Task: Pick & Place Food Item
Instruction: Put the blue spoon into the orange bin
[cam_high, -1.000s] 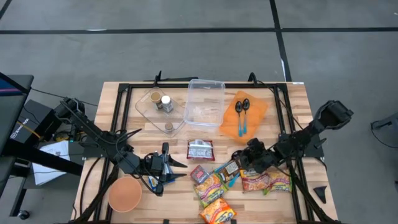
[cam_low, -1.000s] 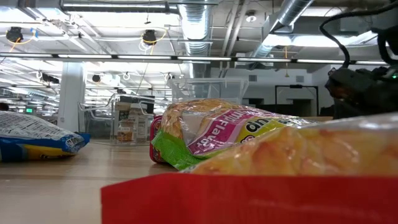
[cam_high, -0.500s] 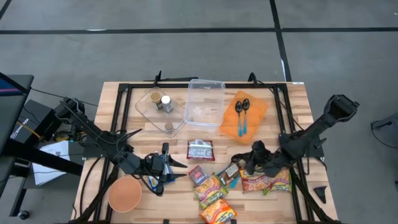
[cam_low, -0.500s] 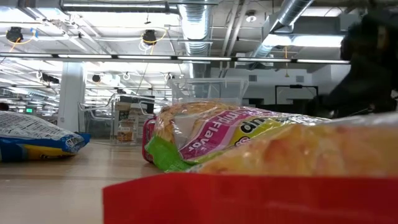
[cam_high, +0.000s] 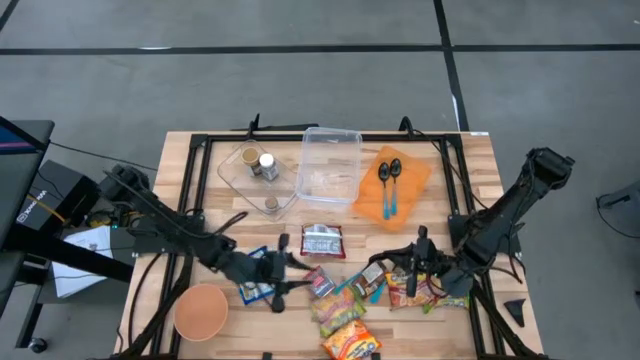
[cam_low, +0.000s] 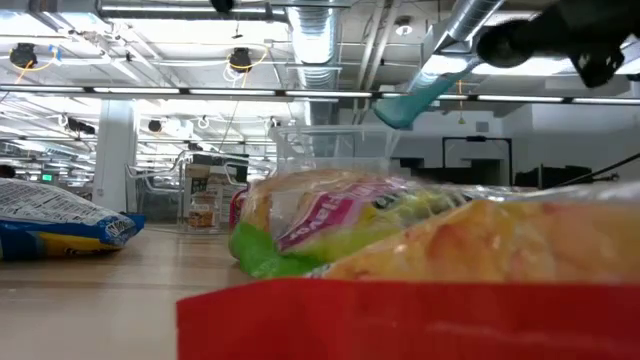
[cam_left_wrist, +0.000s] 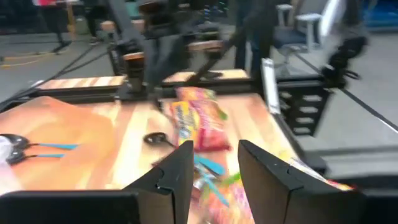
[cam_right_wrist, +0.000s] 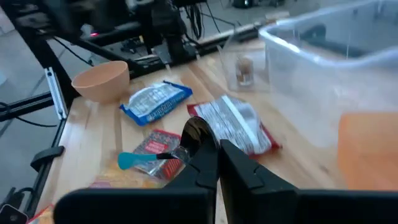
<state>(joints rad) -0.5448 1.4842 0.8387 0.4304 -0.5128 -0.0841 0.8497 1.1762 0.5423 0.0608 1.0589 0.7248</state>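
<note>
Several bright snack packets lie on the wooden table near its front edge. A red-silver packet lies behind them, and a blue-white packet to their left. My left gripper is open and empty, high over the table between the blue-white packet and a small red packet. My right gripper is above the packets on the right. It is shut on a dark spoon with a teal handle. My right gripper pinches the spoon between its two fingers at the dark bowl end. The fingers come from the table's right side. The teal handle end sticks out past the fingertips, toward the table's left. The spoon is lifted clear of the table.
A clear plastic container and a glass dish holding small jars stand at the back. An orange napkin with two more spoons lies at the back right. A tan bowl stands at the front left.
My left gripper has gone toward the table's right edge, closer to the packets. My right gripper has gone toward the near edge and up, and the teal-handled spoon is now in the air. The green-pink packet has shifted a little.
</note>
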